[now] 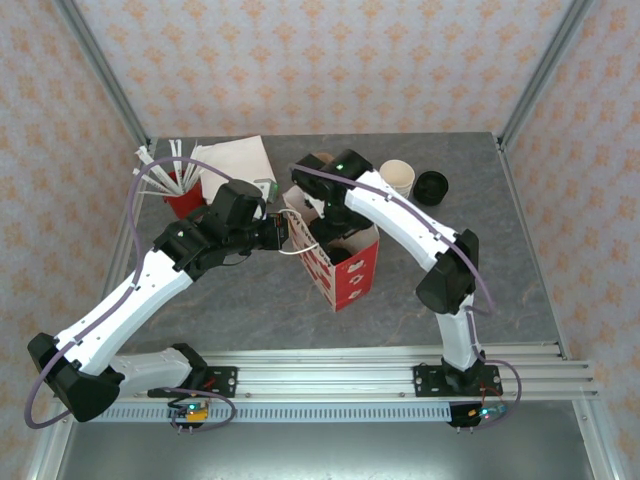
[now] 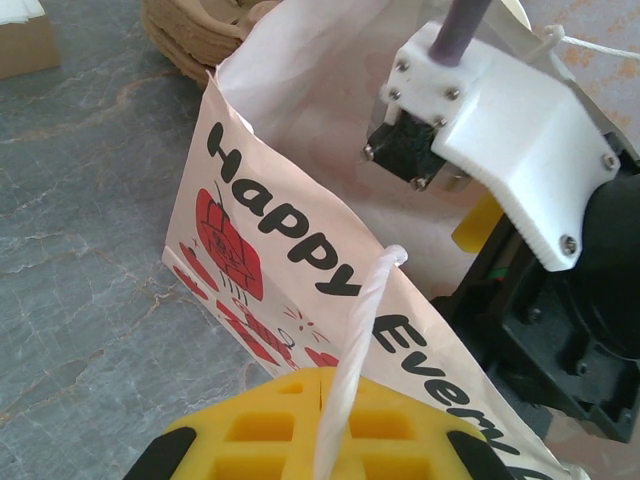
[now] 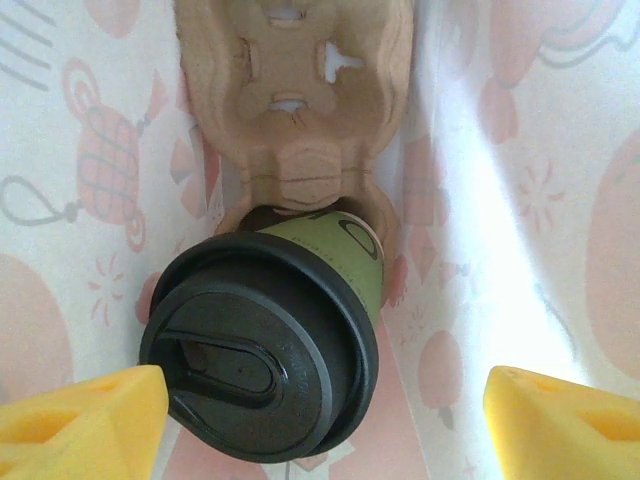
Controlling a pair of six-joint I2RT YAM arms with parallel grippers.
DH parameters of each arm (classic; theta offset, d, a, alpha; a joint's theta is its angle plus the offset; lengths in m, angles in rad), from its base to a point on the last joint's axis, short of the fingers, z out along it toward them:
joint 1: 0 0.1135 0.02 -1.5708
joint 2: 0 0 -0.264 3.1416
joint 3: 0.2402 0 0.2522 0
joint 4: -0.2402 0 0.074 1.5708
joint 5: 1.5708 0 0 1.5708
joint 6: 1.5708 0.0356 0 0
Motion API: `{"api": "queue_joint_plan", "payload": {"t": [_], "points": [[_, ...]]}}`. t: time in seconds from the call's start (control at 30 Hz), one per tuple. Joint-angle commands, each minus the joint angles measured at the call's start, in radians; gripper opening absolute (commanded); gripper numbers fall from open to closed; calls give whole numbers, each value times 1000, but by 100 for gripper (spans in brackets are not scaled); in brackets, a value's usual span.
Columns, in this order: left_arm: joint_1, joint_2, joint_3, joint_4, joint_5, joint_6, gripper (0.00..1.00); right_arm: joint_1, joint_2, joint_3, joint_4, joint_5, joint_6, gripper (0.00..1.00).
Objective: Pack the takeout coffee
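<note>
The right gripper (image 3: pixel 320 425) is found released, its yellow pads (image 3: pixel 80 420) spread to either side of the takeout coffee (image 3: pixel 262 352), which is lodged in a pulp carrier (image 3: pixel 295 110) at the bottom of the paper bag (image 3: pixel 60 180). The left gripper (image 2: pixel 320 435) is clenched on the bag's white cord handle (image 2: pixel 360 330). The bag is stood mid-table (image 1: pixel 250 310), with a red cup of sticks (image 1: pixel 183 200) noted to its left.

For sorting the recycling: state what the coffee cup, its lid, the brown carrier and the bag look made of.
Coffee cup: probably paper, matte green side. Lid: black plastic, smooth, slight sheen, moulded ridges. Carrier: moulded pulp, it seems, rough and fibrous. Bag: thin printed paper; light shines through its walls. Its handle: twisted white cord.
</note>
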Motion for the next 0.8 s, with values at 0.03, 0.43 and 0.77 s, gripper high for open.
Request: {"api": "queue_joint_plan", "payload": {"t": [0.03,0.43,0.77], "points": [[-11,-21,1,-21,0,13,7,9,-17,50,-46,25,16,83],[-11,-22,4,-26,0,13,7,9,-40,150,-57,36,34,84],[-11,-22,5,-26,-1,14,7,9,-77,239,-45,66,63,84]]}}
